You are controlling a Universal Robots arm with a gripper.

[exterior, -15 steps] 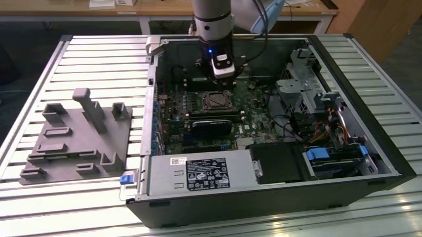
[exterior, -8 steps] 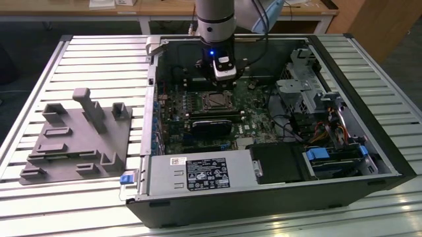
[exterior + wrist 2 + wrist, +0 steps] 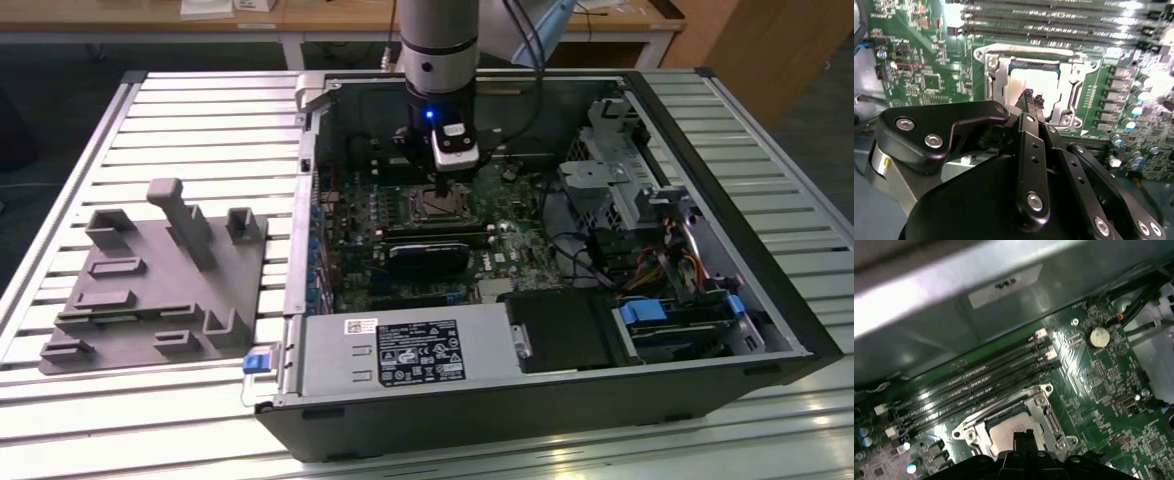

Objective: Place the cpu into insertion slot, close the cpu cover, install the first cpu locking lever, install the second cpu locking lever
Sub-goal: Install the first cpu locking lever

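Open black desktop case [image 3: 747,300] on slatted metal table [image 3: 200,100]; grey plastic fixture tray [image 3: 154,290] beside it (exterior view's left); silver power supply box [image 3: 400,352]; round coin battery [image 3: 1098,337].

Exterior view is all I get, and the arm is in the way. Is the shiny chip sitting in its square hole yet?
Observer: Yes. In the second wrist view the chip lies flat in place, with its silvery face up.
Operator: Is the metal frame down on it?
Observer: In the first wrist view the metal frame lies flat around the chip, and the chip shows through its window.
Operator: Where is the gripper?
Observer: In the second wrist view the gripper hangs right over the chip.
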